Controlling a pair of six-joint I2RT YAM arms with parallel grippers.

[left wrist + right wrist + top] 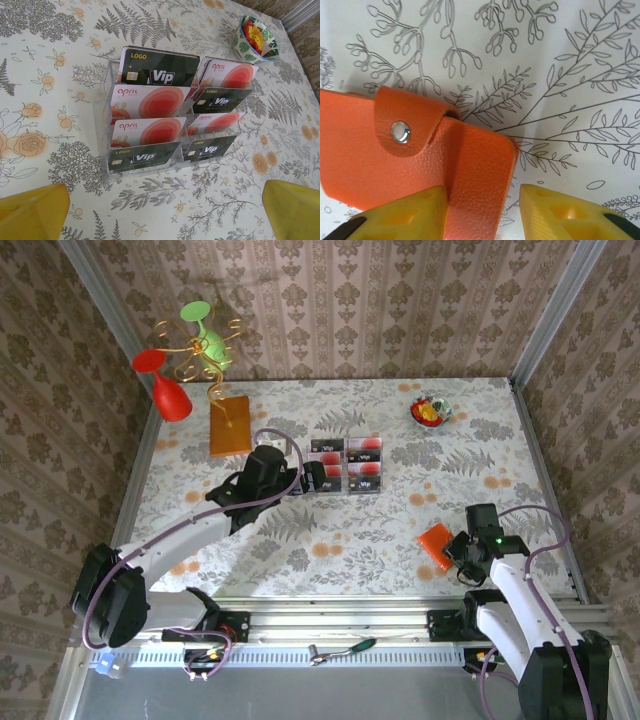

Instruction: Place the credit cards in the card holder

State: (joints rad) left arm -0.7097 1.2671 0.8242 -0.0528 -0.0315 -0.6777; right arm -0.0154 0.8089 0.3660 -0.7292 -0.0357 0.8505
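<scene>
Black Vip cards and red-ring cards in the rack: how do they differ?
The black Vip cards are dark, marked Vip and LOGO; the red-ring cards are pale with red rings and april lettering. Both carry a chip and stand in the clear rack.

Cards [348,462] sitting in a rack [112,172] at the centre of the table [330,540].
Holder [437,542] lying front right; bowl [431,411] sitting back right; block [229,424] back left.
</scene>
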